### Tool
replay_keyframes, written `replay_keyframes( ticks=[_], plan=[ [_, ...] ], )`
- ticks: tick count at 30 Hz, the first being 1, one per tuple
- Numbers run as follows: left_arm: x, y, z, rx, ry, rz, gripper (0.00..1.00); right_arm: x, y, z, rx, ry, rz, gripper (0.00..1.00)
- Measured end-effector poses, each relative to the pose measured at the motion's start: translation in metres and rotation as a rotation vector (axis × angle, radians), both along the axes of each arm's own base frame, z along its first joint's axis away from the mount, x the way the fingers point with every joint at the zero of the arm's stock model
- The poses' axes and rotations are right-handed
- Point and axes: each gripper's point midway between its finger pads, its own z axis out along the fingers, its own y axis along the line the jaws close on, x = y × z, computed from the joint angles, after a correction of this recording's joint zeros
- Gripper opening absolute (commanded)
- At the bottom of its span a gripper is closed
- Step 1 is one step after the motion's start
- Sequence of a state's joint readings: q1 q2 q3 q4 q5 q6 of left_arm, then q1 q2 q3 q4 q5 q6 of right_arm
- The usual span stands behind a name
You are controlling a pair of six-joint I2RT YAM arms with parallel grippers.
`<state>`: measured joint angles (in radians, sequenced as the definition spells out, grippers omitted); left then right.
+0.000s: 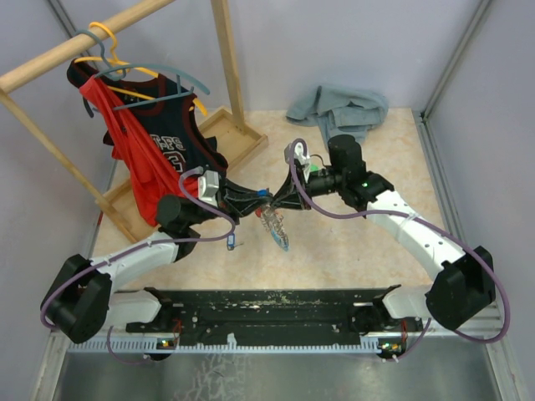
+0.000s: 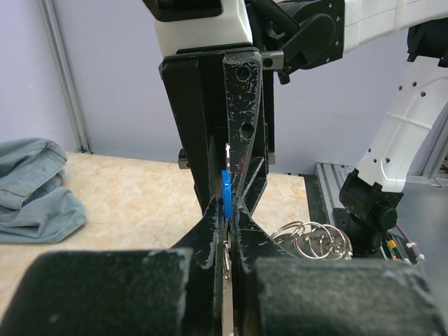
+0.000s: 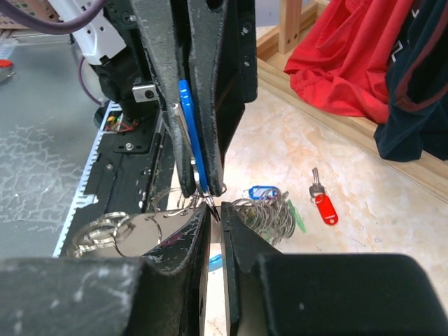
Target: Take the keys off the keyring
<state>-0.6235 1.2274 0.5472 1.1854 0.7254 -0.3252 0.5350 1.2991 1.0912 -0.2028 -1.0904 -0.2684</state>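
Two grippers meet tip to tip above the middle of the counter (image 1: pixel 334 259) in the top view, the left gripper (image 1: pixel 259 201) facing the right gripper (image 1: pixel 276 199). The keyring (image 1: pixel 277 227) dangles under them, with a clothes rack (image 1: pixel 226 75) of jerseys (image 1: pixel 142 159) at the left and a crumpled cloth (image 1: pixel 343 109) behind. From the left wrist, the left gripper is clamped on a blue-tagged key (image 2: pixel 225 196), and the right gripper's fingers block the view beyond. From the right wrist, the right gripper pinches the keyring's wire, and a red-tagged key (image 3: pixel 324 205) lies apart on the counter.

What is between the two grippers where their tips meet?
A blue key tag, pinched in the left gripper, reaching the right gripper's tips. Both wrist views show it.
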Motion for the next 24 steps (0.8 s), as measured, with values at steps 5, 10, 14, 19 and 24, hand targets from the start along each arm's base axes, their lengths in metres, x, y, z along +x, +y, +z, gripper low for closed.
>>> replay_keyframes(
  ticks=[5,10,14,19,24],
  plan=[
    [-0.001,-0.001,0.0,0.0,0.0,-0.003,0.0,-0.007,0.0,0.001,0.014,-0.015,0.047,0.0],
    [-0.001,0.0,-0.001,0.002,0.001,-0.003,0.0,-0.012,-0.001,0.001,0.02,-0.028,0.082,0.0],
    [-0.005,0.004,-0.004,0.0,-0.006,0.005,0.0,-0.016,-0.002,-0.001,0.019,-0.024,0.097,0.0],
    [-0.018,0.015,-0.008,-0.035,-0.044,0.022,0.0,-0.023,-0.003,-0.001,0.026,-0.011,0.132,0.0],
    [-0.023,0.02,-0.009,-0.06,-0.084,0.019,0.0,-0.029,-0.004,0.001,0.043,-0.012,0.169,0.0]
  ],
)
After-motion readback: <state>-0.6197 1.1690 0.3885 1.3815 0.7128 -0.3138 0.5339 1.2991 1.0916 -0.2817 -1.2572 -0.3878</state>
